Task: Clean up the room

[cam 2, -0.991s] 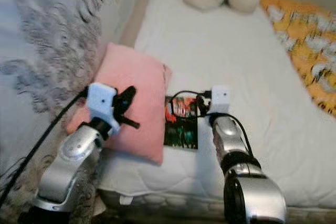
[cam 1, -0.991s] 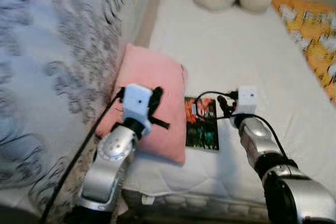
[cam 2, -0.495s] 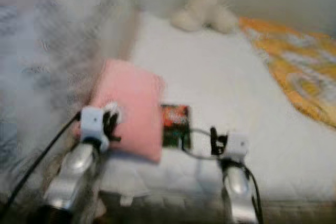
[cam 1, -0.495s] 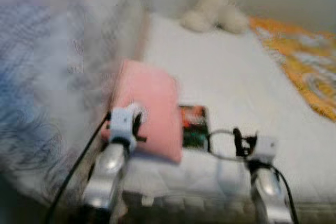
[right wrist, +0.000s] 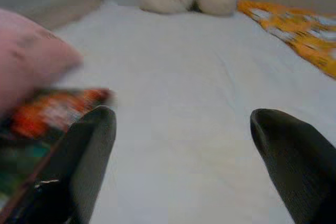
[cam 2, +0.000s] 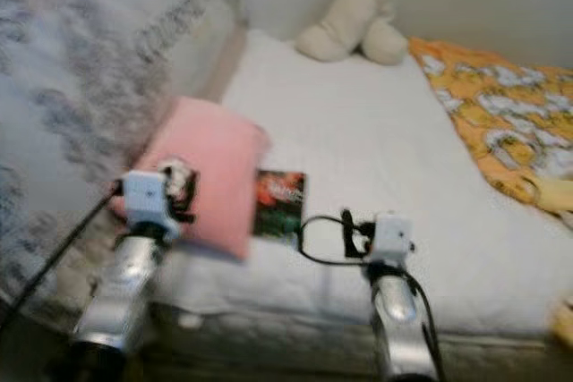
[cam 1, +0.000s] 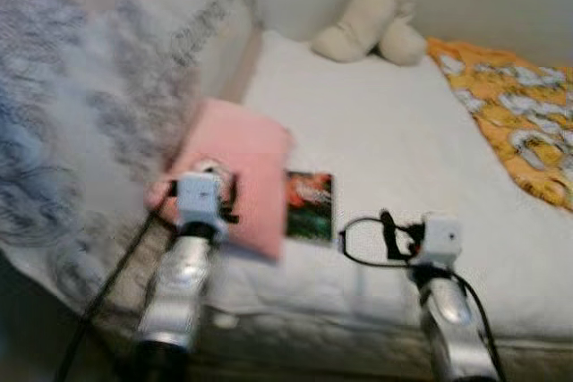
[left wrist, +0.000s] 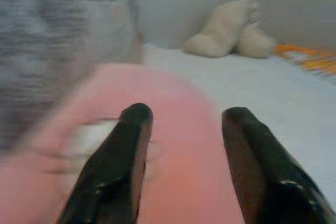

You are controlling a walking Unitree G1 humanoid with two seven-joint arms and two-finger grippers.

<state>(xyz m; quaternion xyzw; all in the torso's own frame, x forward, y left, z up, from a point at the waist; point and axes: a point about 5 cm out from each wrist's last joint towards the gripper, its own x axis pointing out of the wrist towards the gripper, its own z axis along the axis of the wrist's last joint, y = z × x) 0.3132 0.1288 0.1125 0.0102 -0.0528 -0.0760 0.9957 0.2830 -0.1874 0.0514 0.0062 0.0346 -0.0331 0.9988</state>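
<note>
Arms first: we see both silver arms reaching over the near edge of the bed [cam 1: 376, 131], which carries a white mattress cover. Our left pincer [left wrist: 181, 116] hangs over the near end of the pink pillow [cam 1: 242, 172]; its two black fingers [left wrist: 131, 145] are spread apart with nothing between them, pillow fabric blurred right under them. Our right pincer [right wrist: 184, 124] hovers above the bare white sheet near the bed's near edge, fingers wide apart, gripping nothing. A black cable loops off the right wrist.

Pink pillow lies at the near left corner of the bed, its left side against the grey patterned bedding [cam 1: 81, 114] that rises along the bed's left edge. Just beside the pillow's right edge, touching or very nearly, lies a flat book [cam 1: 310, 206] with a dark cover in red, orange and green, flat on the sheet. In the right wrist view the book [right wrist: 47, 114] sits off to the side of the pincer, beyond one fingertip, apart from it.

Middle of the bed is plain white sheet. Along the right edge an orange and white patterned blanket [cam 2: 501, 123] is spread. At the far edge, against the wall, a cream plush toy [cam 1: 372, 24] sits slumped. Head views are somewhat blurred, so we cannot tell finer details on the book cover.
</note>
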